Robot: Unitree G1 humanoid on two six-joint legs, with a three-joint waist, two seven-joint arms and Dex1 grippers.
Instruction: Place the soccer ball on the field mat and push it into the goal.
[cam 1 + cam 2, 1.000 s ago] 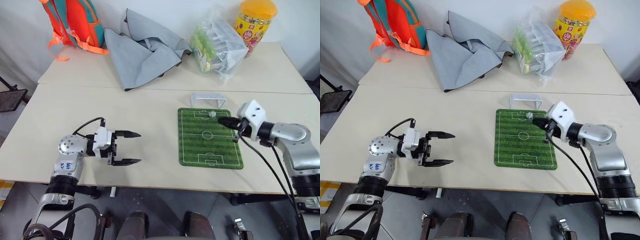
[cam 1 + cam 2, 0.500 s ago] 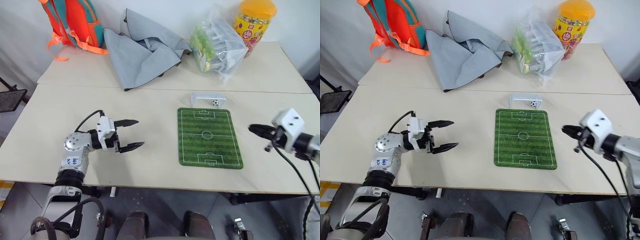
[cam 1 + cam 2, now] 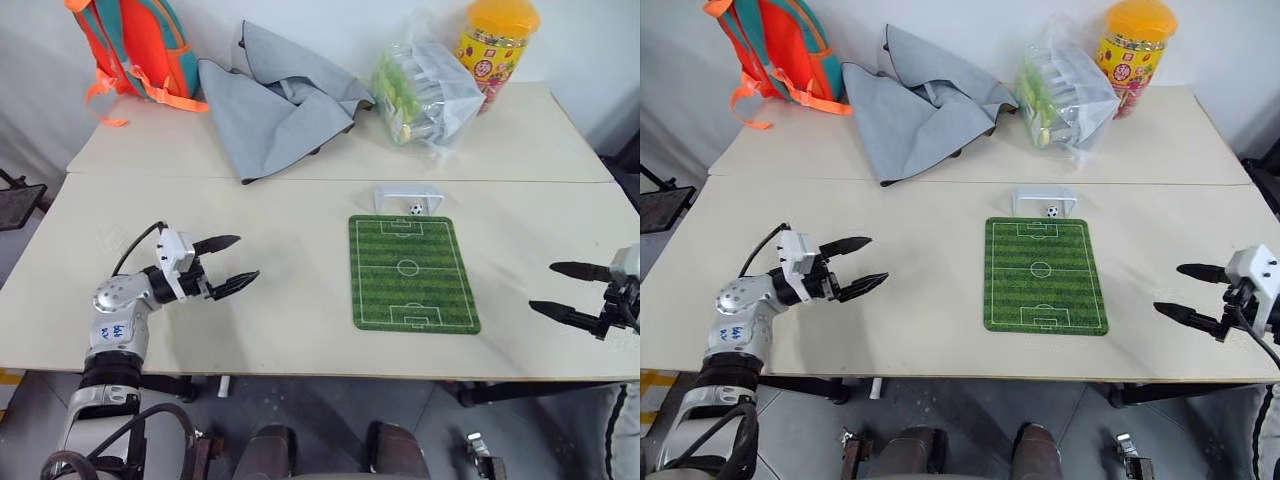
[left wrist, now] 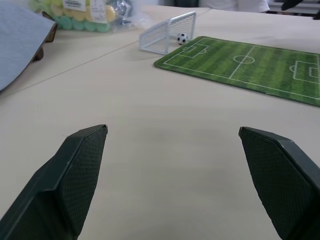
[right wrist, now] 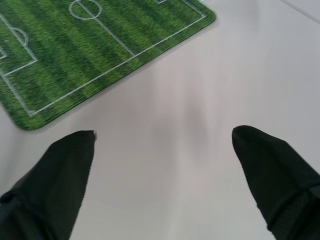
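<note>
In the head view the field mat (image 3: 413, 272) lies flat on the pale worktop (image 3: 300, 210), right of centre in the frame: a green rectangle with lighter and darker turf stripes, white boundary lines, a centre circle and a penalty box at each end. Touching its upper short edge stands the goal (image 3: 408, 198), a low white frame with netting. The soccer ball (image 3: 415, 209) sits inside the goal mouth, a tiny white ball with black patches (far smaller than either gripper's fingers). The left gripper (image 3: 228, 264), at lower left, has its jaws spread wide with nothing between them, well apart from the mat. The right gripper (image 3: 570, 291), at the far right edge, is likewise wide apart and empty. Along the top of the frame lie an orange backpack (image 3: 140, 45), a grey cloth (image 3: 275, 95), a clear bag (image 3: 425, 85) and a yellow-lidded jar (image 3: 493, 45).

In the left wrist view the two black fingers (image 4: 75, 175) stand far apart over bare worktop; the goal (image 4: 167, 32), ball (image 4: 182, 38) and mat (image 4: 245, 62) appear in the upper right.

In the right wrist view the fingers (image 5: 60, 175) are parted wide, holding nothing; a rounded corner of the mat (image 5: 90, 50) shows in the upper left.
</note>
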